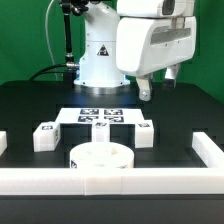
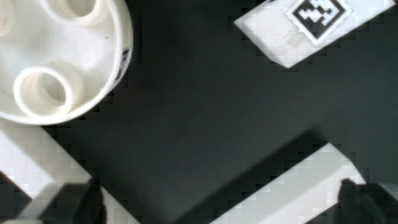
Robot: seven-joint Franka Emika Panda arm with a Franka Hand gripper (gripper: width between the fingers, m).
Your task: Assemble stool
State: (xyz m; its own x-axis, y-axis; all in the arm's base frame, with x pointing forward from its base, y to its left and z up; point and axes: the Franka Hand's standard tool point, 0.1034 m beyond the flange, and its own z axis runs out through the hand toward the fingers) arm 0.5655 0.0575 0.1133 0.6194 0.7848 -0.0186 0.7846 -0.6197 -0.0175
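We see the end effector (image 1: 156,86) hanging above the black table (image 1: 30,105), jaws spread wide and holding nothing. The round seat (image 1: 100,158) lies just behind the white border rail (image 1: 110,182). One tagged leg (image 1: 45,136) stands toward the exterior view's left and a second leg (image 1: 143,133) toward its right, both near the marker board (image 1: 100,113).

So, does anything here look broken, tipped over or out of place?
Nothing stands out. The seat disc lies flat by the front rail, a leg and a second leg flank the marker board, and the open gripper hangs above, holding nothing.
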